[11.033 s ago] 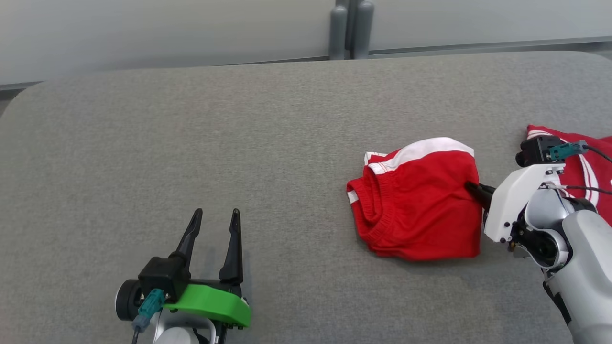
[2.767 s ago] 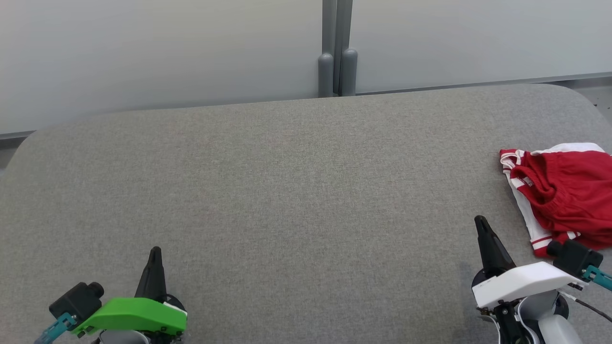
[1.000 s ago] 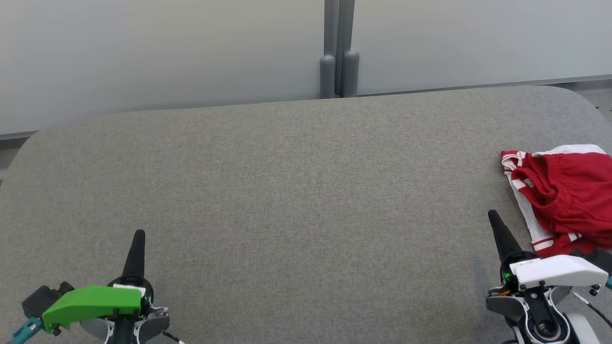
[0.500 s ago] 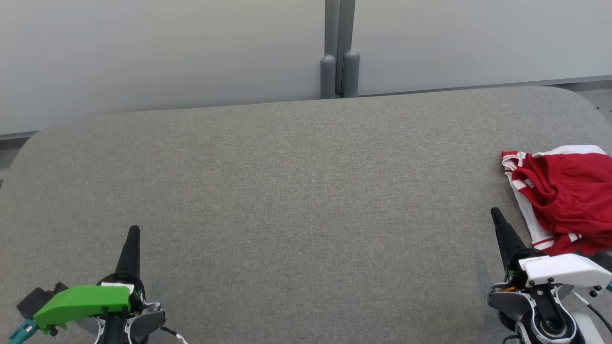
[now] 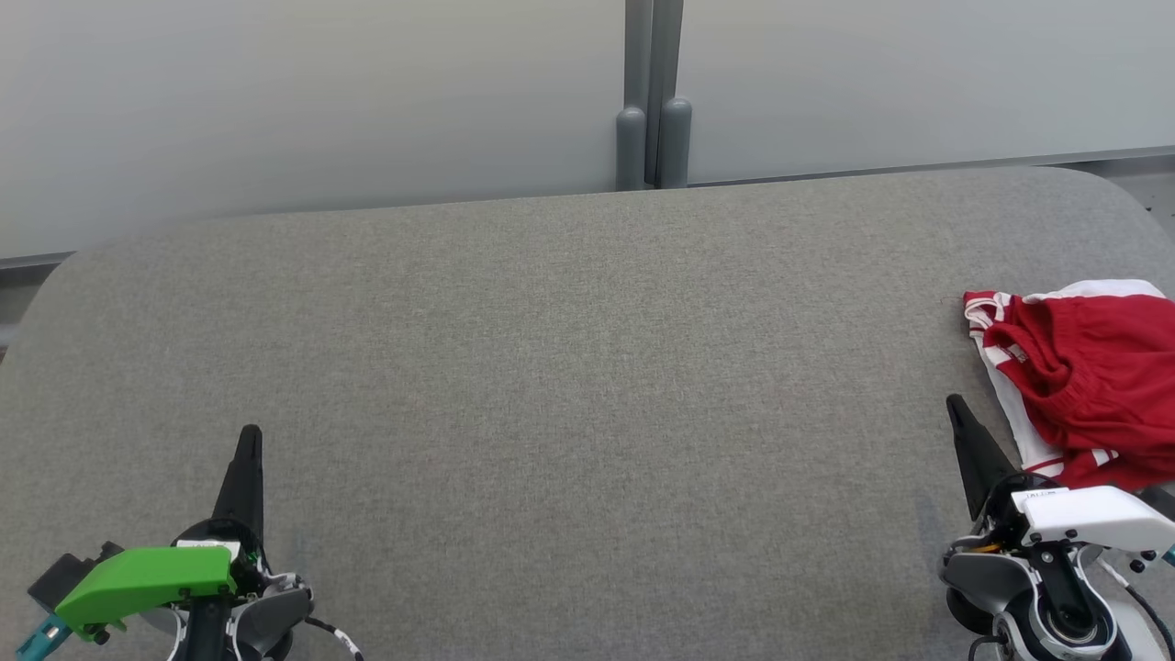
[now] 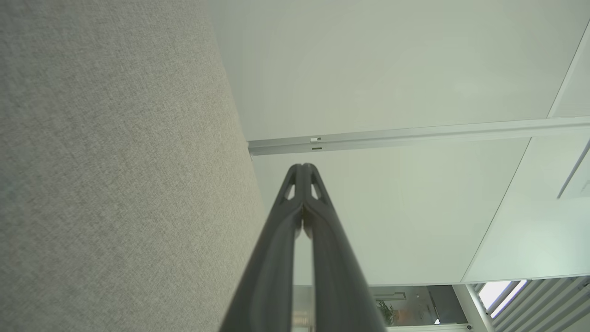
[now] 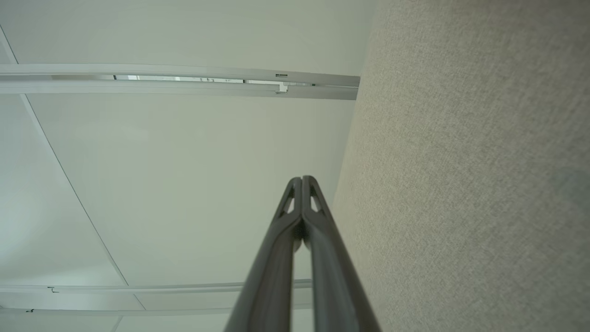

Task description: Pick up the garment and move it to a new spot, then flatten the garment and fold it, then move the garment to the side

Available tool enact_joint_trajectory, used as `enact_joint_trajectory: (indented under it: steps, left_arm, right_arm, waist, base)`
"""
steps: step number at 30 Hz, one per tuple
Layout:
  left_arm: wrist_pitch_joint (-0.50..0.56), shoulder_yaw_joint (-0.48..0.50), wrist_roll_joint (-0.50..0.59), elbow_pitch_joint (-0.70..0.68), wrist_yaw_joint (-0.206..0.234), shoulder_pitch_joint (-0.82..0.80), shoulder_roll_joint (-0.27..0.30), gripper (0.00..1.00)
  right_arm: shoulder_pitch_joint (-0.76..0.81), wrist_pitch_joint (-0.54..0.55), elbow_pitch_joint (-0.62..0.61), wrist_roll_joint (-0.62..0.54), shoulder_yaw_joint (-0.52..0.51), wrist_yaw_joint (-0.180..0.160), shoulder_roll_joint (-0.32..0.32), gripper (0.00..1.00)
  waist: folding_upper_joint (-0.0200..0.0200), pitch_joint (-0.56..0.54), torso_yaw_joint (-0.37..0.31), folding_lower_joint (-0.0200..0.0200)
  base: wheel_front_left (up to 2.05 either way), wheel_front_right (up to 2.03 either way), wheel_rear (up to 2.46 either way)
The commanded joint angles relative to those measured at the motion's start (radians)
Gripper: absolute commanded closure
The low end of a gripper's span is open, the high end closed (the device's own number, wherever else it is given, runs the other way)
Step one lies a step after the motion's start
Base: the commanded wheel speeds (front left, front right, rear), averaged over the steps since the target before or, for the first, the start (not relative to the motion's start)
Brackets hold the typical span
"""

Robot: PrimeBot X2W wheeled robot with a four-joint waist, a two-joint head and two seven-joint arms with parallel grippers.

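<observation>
The red garment (image 5: 1092, 376), white-striped, lies at the right edge of the grey worktop (image 5: 587, 367). It is partly cut off, so its long axis is unclear. It sits just right of and beyond the right tool (image 5: 957, 408), the nearer one. The left tool (image 5: 249, 436) is well apart. Both are clenched, empty. The garment's small label is unreadable.

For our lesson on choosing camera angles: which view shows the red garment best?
The head view: the red garment lies rumpled on the right of the table, white trim visible, partly cut by the frame. The two wrist views look along the shut left hand and right hand at grey table and pale wall instead.
</observation>
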Motion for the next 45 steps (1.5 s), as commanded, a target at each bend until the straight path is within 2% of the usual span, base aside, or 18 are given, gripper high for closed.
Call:
enact_joint_trajectory:
  steps: [1, 10, 45]
  left_arm:
    - [0.007, 0.01, -0.019, 0.001, -0.01, -0.013, -0.001, 1.0]
    - [0.022, 0.025, -0.064, 0.003, -0.02, -0.019, -0.006, 1.0]
    - [0.023, 0.027, -0.059, 0.002, -0.019, -0.018, -0.008, 1.0]
  right_arm:
    - [-0.011, 0.004, 0.002, 0.023, -0.004, 0.001, -0.004, 1.0]
    - [-0.017, 0.017, 0.008, 0.082, -0.012, 0.001, -0.004, 1.0]
    - [-0.016, 0.021, 0.008, 0.068, -0.018, 0.001, 0.003, 1.0]
  waist:
    - [0.0099, 0.0, 0.0, 0.0]
    - [0.0107, -0.001, 0.001, 0.0]
    - [0.0107, -0.001, 0.001, 0.0]
  base:
    - [0.0, 0.0, 0.0]
    - [0.0, 0.0, 0.0]
    - [0.0, 0.0, 0.0]
